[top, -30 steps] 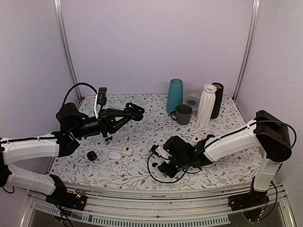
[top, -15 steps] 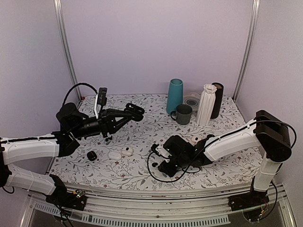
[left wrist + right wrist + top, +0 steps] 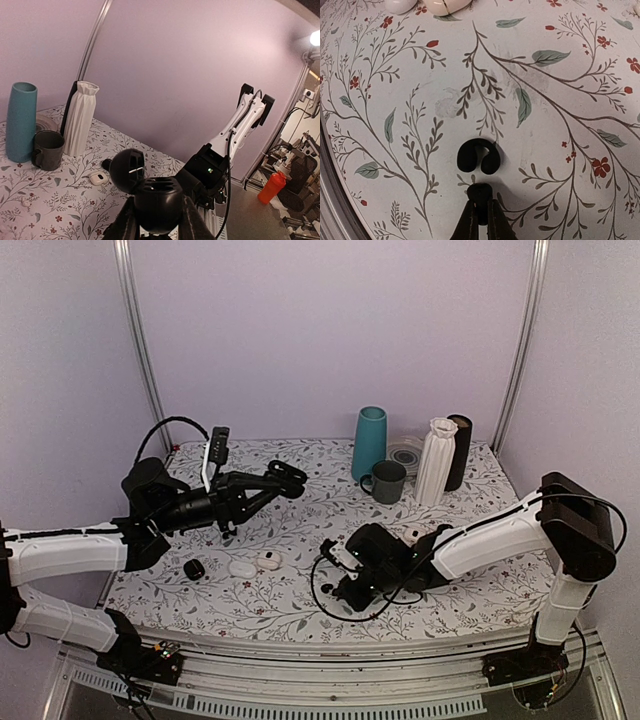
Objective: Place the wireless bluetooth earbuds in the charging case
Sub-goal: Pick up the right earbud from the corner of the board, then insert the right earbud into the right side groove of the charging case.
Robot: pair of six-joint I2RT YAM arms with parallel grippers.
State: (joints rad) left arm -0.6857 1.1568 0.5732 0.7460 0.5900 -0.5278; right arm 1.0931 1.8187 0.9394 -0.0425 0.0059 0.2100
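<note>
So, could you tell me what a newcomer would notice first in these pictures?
The left gripper holds the open black charging case in the air. Low over the floral table, the right gripper is shut, its tips just short of a tiny glossy black earbud.

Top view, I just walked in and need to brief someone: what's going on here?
The left gripper holds the open black charging case up off the floral table. The right gripper is low over it, shut, tips just short of a black earbud lying there. Whether it pinches anything I cannot tell.
</note>
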